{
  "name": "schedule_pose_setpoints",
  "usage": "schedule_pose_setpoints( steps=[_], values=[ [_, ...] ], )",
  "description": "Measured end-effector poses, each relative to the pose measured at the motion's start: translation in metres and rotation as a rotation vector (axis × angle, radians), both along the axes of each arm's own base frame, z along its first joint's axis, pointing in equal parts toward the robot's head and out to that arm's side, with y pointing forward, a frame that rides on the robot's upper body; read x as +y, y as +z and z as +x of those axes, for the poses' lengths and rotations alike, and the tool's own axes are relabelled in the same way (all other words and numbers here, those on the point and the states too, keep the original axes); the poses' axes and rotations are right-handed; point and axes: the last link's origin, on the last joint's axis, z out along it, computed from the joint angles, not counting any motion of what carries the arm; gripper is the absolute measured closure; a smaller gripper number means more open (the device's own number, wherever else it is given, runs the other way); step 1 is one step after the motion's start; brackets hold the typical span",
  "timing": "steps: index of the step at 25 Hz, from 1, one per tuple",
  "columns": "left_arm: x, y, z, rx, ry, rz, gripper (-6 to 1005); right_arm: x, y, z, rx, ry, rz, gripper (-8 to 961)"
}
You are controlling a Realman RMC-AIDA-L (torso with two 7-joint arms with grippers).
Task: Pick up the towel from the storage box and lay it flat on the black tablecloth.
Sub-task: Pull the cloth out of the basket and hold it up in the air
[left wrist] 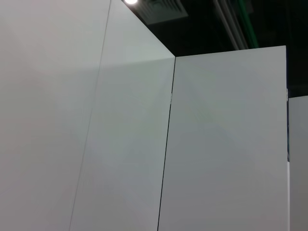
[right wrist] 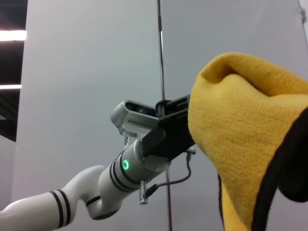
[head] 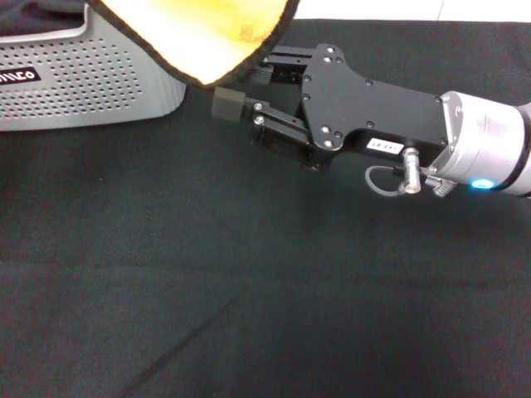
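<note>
The towel (head: 207, 33) hangs in the air at the top of the head view, yellow side showing, with its black stitched edge at the bottom. In the right wrist view the left gripper (right wrist: 185, 127) is shut on the towel (right wrist: 240, 144) and holds it up; that gripper is above the head view's frame. My right gripper (head: 242, 85) reaches in from the right, open, at the towel's low hanging corner. Its near finger pad (head: 228, 105) shows, while the far one is hidden behind the towel. The storage box (head: 83, 75) stands at the far left on the black tablecloth (head: 249, 290).
A dark cloth (head: 41, 16) lies in the top of the box. A white strip (head: 489, 8) runs beyond the tablecloth's far edge. The left wrist view shows only white wall panels (left wrist: 96, 144) and dark ceiling.
</note>
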Motion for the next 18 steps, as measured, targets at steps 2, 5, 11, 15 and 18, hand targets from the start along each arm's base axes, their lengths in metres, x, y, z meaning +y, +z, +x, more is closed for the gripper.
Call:
schedule_pose_setpoints(
  steps=[2,5,11,15,18],
  values=[
    [0.0004,-0.0008,-0.0011,-0.001,0.003,-0.003,934,0.0001,0.001,0.0012,0.006,-0.006,0.007,587],
    [0.001,-0.0024,-0.0028,-0.002,0.003,-0.004,933,0.0007,0.0029,0.0021,0.021,-0.014,0.021,628],
    [0.0046,-0.0058,-0.0095,-0.02,0.018,-0.014,931,0.0006,0.0046,0.0026,0.032,-0.011,0.035,788],
    [0.0048,-0.0061,-0.0099,-0.019,0.016,-0.01,930,0.0017,0.0038,0.002,0.026,-0.013,0.037,796],
    [0.0046,-0.0062,-0.0095,-0.021,0.013,-0.01,929,0.0027,0.0025,0.0008,0.018,-0.012,0.039,802]
  ],
)
